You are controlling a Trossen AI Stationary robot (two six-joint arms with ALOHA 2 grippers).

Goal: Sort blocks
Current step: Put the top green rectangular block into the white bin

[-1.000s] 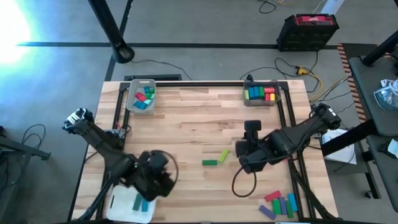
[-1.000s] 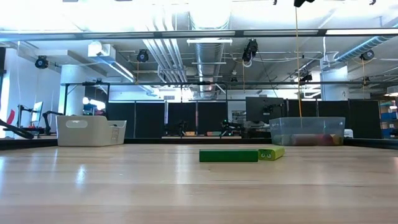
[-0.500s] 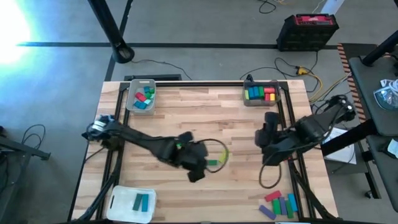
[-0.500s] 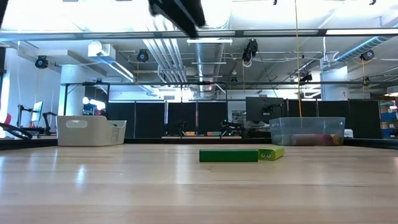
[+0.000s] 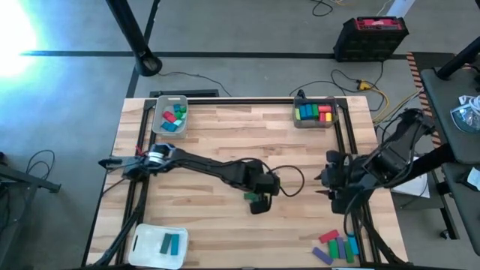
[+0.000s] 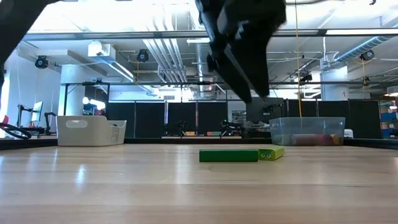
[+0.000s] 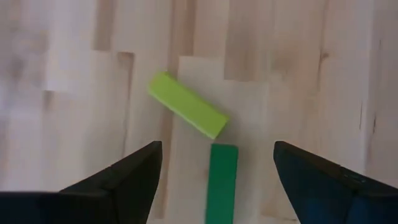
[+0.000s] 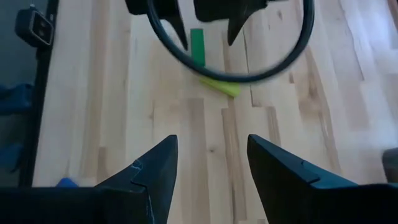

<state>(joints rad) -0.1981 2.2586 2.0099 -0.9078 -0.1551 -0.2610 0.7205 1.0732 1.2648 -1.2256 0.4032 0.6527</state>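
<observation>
Your targets are the green bar (image 7: 222, 180) and the lime bar (image 7: 187, 113), lying mid-table, the lime one angled across the green one's end, touching or nearly so. That crowding probably explains why your left gripper (image 7: 214, 180) hangs above the green bar with its fingers spread wide, straddling it and aligned along its length so the lime bar stays outside. Your right gripper (image 8: 208, 180) waits off toward the right edge, fingers apart and empty, clear of the work. Sorted blocks sit in the far trays (image 5: 169, 118), more loose blocks (image 5: 337, 247) near the right front corner.
</observation>
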